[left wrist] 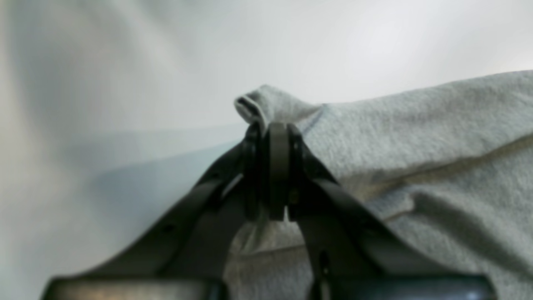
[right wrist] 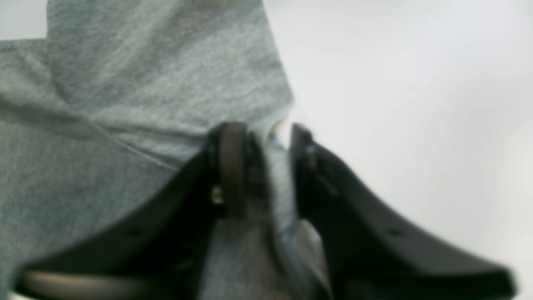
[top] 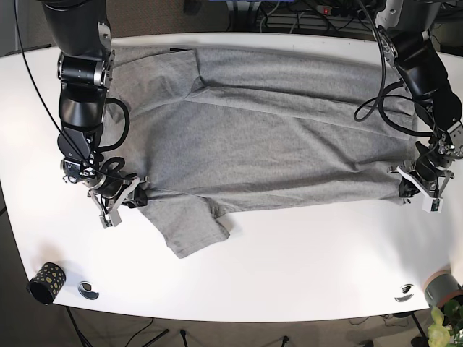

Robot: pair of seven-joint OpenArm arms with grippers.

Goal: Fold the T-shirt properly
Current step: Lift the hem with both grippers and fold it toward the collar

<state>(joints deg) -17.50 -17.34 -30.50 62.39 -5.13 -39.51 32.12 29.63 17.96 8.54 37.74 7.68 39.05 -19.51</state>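
Clearly both claws sit at the shirt's near edge, at opposite ends. The left claw (left wrist: 272, 137) is pressed together on a bunched corner of the grey shirt (top: 268, 137). The right claw (right wrist: 260, 137) has cloth between its jaws with a small gap showing, so that hold could slip in a lift. Further back, the shirt lies spread across the white table (top: 289, 267), one sleeve (top: 189, 228) trailing nearer; uneven pulling could skew the fold.

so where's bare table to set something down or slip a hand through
Widest free patch: the white table strip in front of the T-shirt, between the black dotted cup and grey cup. Crowded at the shirt's side edges, where the right gripper and left gripper clamp fabric.
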